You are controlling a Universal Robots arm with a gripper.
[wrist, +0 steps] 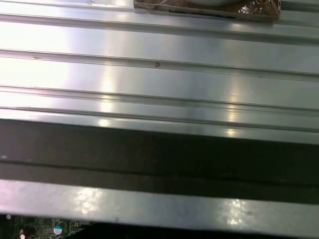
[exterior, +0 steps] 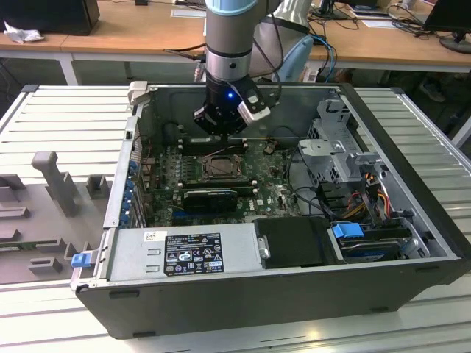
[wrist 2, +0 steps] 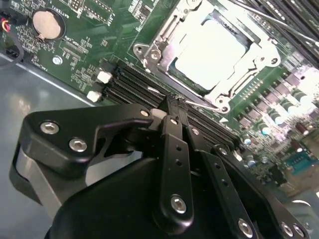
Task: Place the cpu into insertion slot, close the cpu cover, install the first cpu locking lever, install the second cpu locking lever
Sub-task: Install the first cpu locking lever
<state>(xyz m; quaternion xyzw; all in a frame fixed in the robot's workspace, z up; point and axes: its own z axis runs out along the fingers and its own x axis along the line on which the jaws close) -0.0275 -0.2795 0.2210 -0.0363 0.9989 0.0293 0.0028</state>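
The gripper (wrist 2: 175,107) hovers clenched and empty above the motherboard (wrist 2: 99,47). The cpu (wrist 2: 212,57) lies flat in the insertion slot (exterior: 220,166), framed by the lowered cpu cover (wrist 2: 251,50), mid-board in the computer case (exterior: 412,184).

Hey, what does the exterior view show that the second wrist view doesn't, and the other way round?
Exterior view alone: the whole open computer case, its power supply, and the slatted table around it. Second wrist view alone: a round coin battery on the board, and the pale cpu seated inside the silver-rimmed insertion slot. Both share the green motherboard and the gripper above it.
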